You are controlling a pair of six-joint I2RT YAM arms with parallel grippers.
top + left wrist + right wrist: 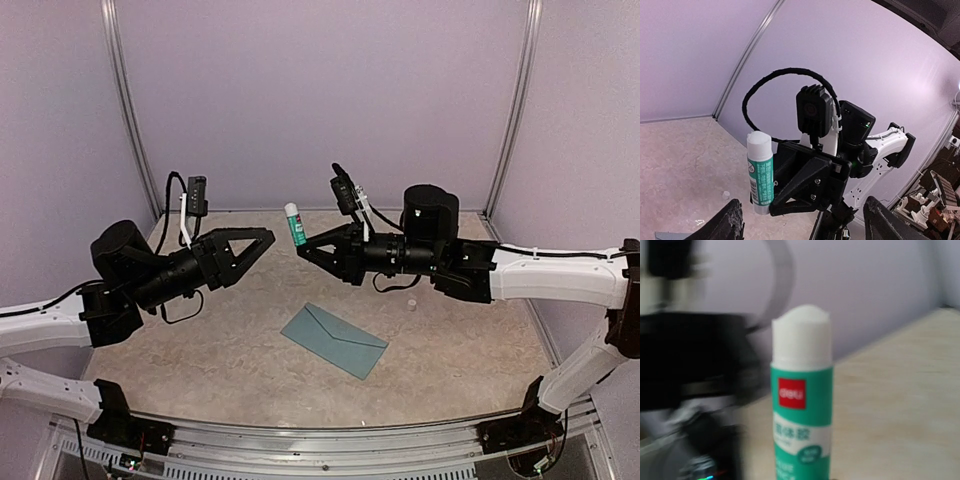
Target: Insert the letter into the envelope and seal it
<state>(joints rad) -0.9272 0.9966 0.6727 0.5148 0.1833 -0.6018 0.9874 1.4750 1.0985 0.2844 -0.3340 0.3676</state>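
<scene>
The left gripper [258, 248] hung with its fingers spread wide, holding nothing. Facing it, the right gripper [305, 247] pinched an upright glue stick [296, 224]. The envelope [333, 340] lay flat on the table [200, 350] nearer the arm bases, touched by neither.

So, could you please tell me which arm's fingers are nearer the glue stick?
Right: the right fingers hold the glue stick by its lower end; the left fingers stand open beside it, not touching.
</scene>
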